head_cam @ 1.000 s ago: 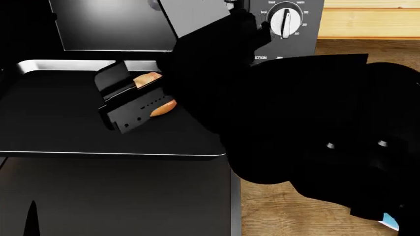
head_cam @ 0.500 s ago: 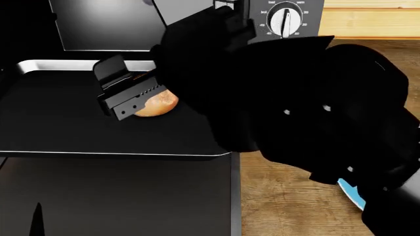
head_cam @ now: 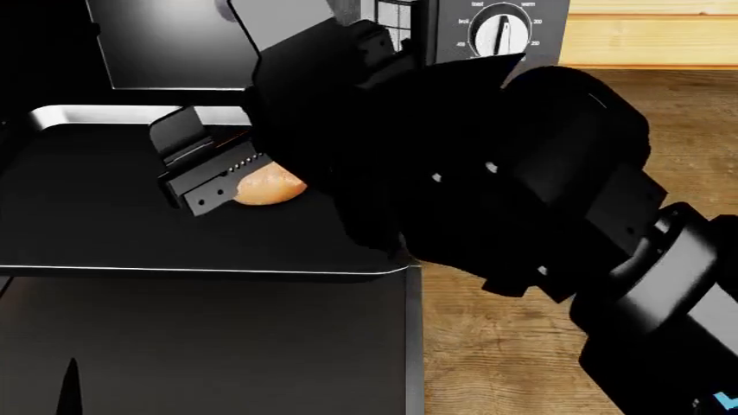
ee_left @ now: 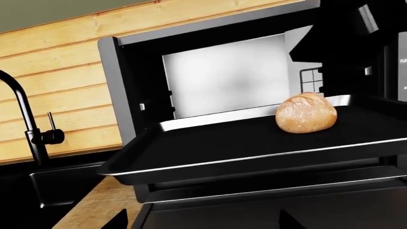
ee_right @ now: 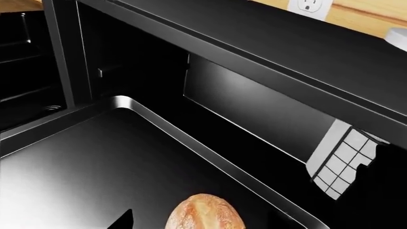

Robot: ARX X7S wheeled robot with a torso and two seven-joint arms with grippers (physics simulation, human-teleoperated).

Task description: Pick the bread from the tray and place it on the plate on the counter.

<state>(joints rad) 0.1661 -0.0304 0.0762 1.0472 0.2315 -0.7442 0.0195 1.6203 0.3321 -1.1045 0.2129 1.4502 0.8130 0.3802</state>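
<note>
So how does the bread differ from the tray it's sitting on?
The bread is a small, round, golden-brown roll with a matte crusty top; the tray is wide, flat, rectangular and black with a shiny silver rim. The bread stands up as a dome, while the tray is shallow and lies level. The bread covers only a small patch of the tray. Both sit pulled out in front of the open oven.

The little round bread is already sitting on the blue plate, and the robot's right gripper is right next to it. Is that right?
Not quite. The bread is not on a plate; it sits on the black tray, as the left wrist view shows plainly. The rest holds: in the head view the right gripper is right by the bread.
</note>
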